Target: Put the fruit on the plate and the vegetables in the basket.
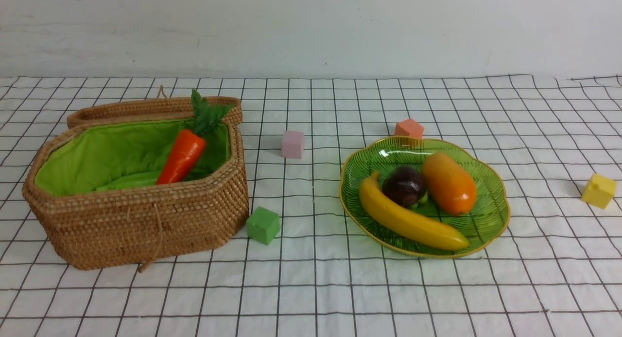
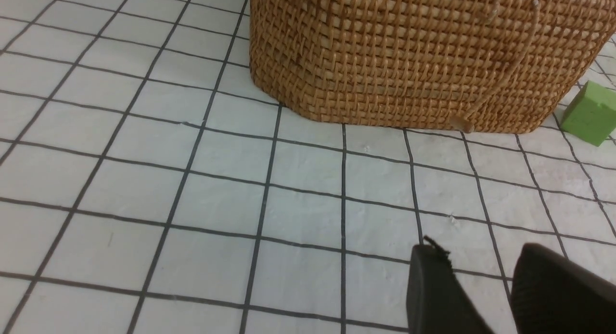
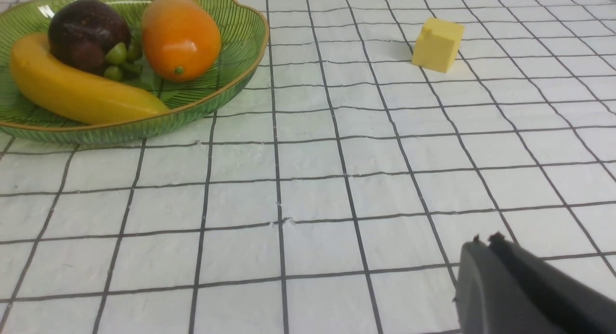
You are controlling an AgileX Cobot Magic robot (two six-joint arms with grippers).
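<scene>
The wicker basket (image 1: pixel 146 225) stands at the left with its lid open behind it. The carrot (image 1: pixel 182 155) leans inside on the green lining, beside the light green vegetable (image 1: pixel 129 180). The white radish is hidden. The green plate (image 1: pixel 491 215) at the right holds the banana (image 1: pixel 408 219), the dark purple fruit (image 1: pixel 404 185) and the mango (image 1: pixel 449 182). Neither gripper shows in the front view. My left gripper (image 2: pixel 476 251) is open and empty over the cloth in front of the basket (image 2: pixel 423 59). My right gripper (image 3: pixel 483 241) is shut and empty, near the plate (image 3: pixel 231 83).
Foam cubes lie on the checked cloth: a green one (image 1: pixel 263 225) by the basket's front corner, a pink one (image 1: pixel 292 144) between basket and plate, an orange one (image 1: pixel 409 128) behind the plate, and a yellow one (image 1: pixel 598 190) far right.
</scene>
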